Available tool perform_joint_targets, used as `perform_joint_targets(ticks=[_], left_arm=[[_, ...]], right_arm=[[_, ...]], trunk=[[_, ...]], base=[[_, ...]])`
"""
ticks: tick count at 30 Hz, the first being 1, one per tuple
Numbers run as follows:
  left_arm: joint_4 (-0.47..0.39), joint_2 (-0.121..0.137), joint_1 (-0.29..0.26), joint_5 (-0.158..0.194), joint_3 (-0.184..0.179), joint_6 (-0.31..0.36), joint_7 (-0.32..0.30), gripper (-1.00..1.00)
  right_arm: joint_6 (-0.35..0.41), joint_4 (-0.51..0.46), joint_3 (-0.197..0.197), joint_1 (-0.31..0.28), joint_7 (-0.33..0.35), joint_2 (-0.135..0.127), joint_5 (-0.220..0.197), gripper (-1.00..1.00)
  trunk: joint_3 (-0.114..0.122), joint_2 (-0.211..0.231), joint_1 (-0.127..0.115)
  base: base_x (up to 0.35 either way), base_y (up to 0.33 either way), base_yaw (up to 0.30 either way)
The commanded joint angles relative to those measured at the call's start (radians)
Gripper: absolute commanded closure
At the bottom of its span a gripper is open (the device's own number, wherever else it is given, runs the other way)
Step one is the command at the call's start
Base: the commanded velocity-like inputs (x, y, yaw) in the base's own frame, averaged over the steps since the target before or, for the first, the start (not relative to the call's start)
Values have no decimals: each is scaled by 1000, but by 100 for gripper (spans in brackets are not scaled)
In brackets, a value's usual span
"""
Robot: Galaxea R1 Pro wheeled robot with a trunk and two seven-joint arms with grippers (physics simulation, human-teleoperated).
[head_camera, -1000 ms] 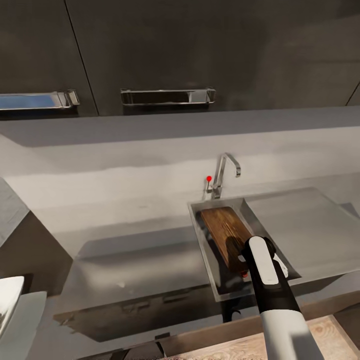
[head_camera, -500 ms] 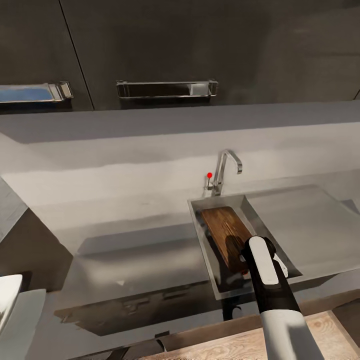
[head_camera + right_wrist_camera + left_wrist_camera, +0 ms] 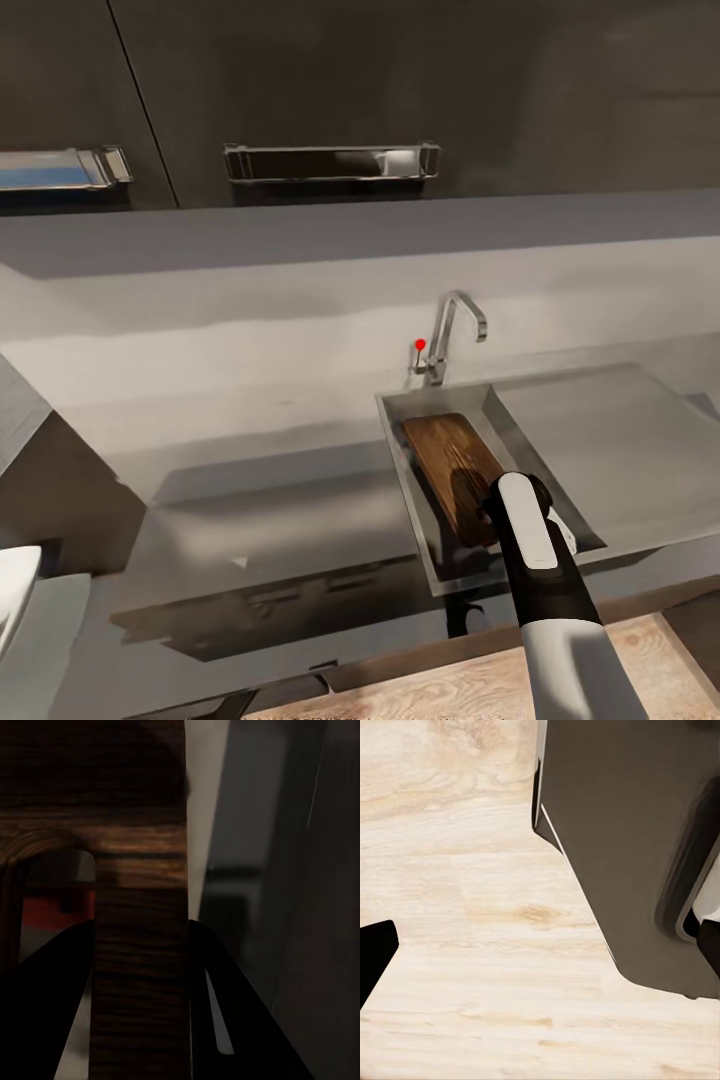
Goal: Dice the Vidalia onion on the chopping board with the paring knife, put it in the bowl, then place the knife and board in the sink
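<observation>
1. A grey kitchen countertop [image 3: 280, 500] runs below dark wall cabinets [image 3: 400, 90] with shiny metal handles [image 3: 330, 162].
2. A steel sink [image 3: 400, 440] is set into the counter, with a tall chrome tap [image 3: 455, 335] and a small red knob [image 3: 420, 344] at its far edge, beyond the pincer.
3. The robot's right arm [image 3: 545, 590], white and black, reaches forward and down over the near end of the sink.
4. A brown wooden chopping board [image 3: 450, 465] is held lengthwise in the air over the basin, stretching from the right pincer away toward the tap.
5. In the right wrist view, the right pincer [image 3: 139, 967] has its two dark fingers [image 3: 45, 997] pressed against either side of the board's [image 3: 139, 907] near end, pinching it.
6. In that same view, just beside one finger, the board's slot-shaped handle hole [image 3: 52, 870] opens, and something orange-red [image 3: 56, 907] shows through it; I cannot tell for certain what it is.
7. A flat drainboard [image 3: 620, 440] extends from the basin on the side away from the robot's left arm.
8. In the left wrist view, one dark fingertip [image 3: 375, 952] of the left pincer hangs over pale wooden flooring [image 3: 472, 945], near a dark part of the robot's body [image 3: 630, 847]. I cannot tell whether this pincer is spread or pressed together.
9. A white rounded object [image 3: 15, 590] sits at the edge of the head view, well apart from the right pincer, toward the robot's left.
</observation>
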Motion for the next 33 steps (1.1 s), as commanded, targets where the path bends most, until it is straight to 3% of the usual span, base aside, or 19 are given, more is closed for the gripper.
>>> perform_joint_targets(ticks=[1, 33], left_arm=[[1, 0, -1, 6, 4, -4, 0, -100], [1, 0, -1, 6, 4, -4, 0, -100]], right_arm=[[10, -1, -2, -1, -5, 1, -2, 100], [10, -1, -4, -1, -3, 0, -3, 100]], trunk=[[-3, -2, 0], [-41, -2, 0]], base=[[0, 0, 0], [0, 0, 0]])
